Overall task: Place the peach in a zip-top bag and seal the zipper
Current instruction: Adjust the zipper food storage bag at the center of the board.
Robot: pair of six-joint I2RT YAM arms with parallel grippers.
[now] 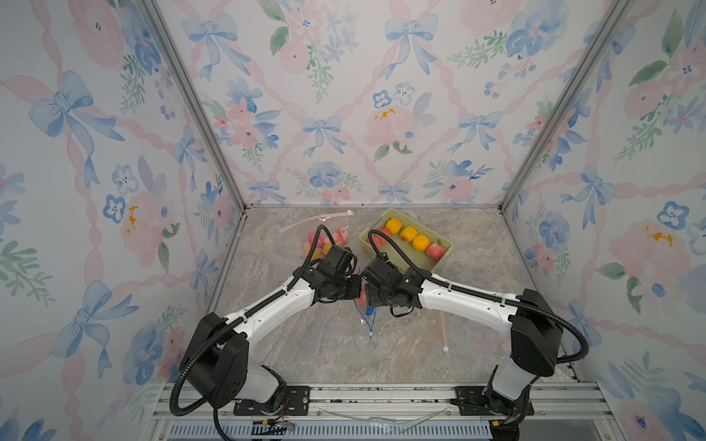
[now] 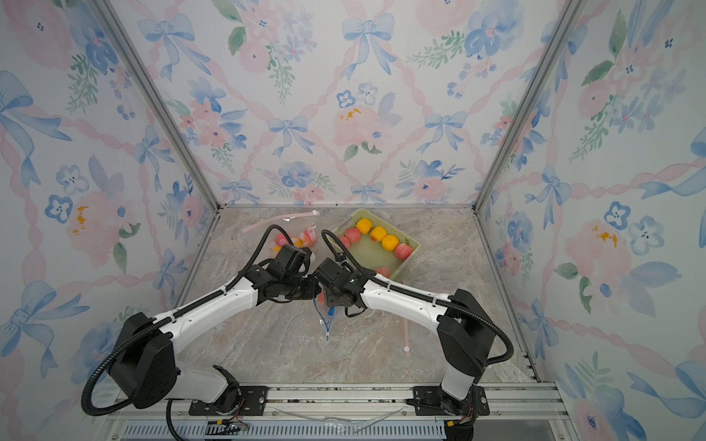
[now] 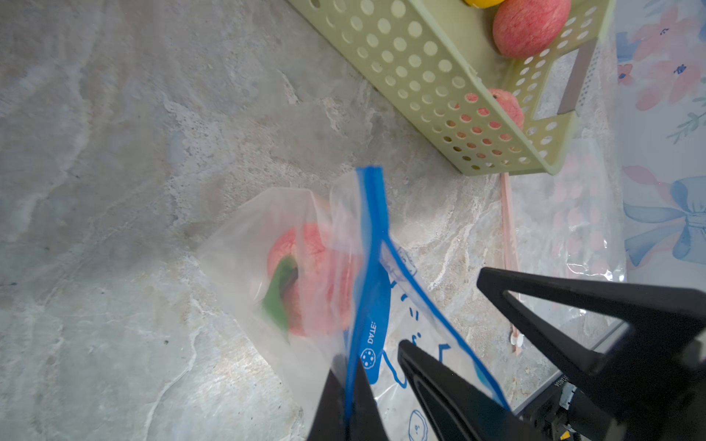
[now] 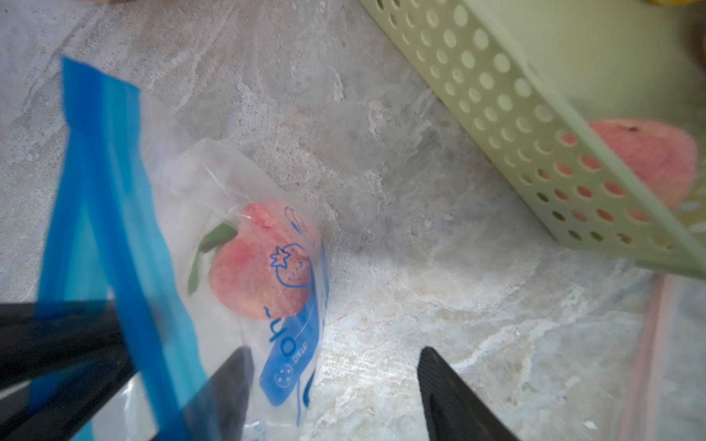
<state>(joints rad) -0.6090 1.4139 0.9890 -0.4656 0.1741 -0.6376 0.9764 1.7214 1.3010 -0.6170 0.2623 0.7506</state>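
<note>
Meeting over the marble tabletop (image 1: 305,343) in both top views, the left arm (image 1: 267,313) and right arm (image 1: 466,301) hide most of a blue-zippered bag (image 1: 369,317). Behind sit a green basket (image 1: 445,257) with three orange fruits (image 1: 408,233) and a pink-zippered bag (image 1: 336,229) of fruit. A second pink-zippered bag (image 1: 443,328) lies flat, with floral walls (image 1: 344,95) around. Left wrist view: the left gripper (image 3: 347,382) clamps the blue zipper (image 3: 372,229), and the peach (image 3: 317,282) is inside the bag. Right wrist view: the right gripper (image 4: 330,351) gapes open beside it.

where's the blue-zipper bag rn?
The bag is mid-table, robot-side of the green basket, clearest in the left wrist view: left gripper pinches its blue zipper, peach inside.
</note>
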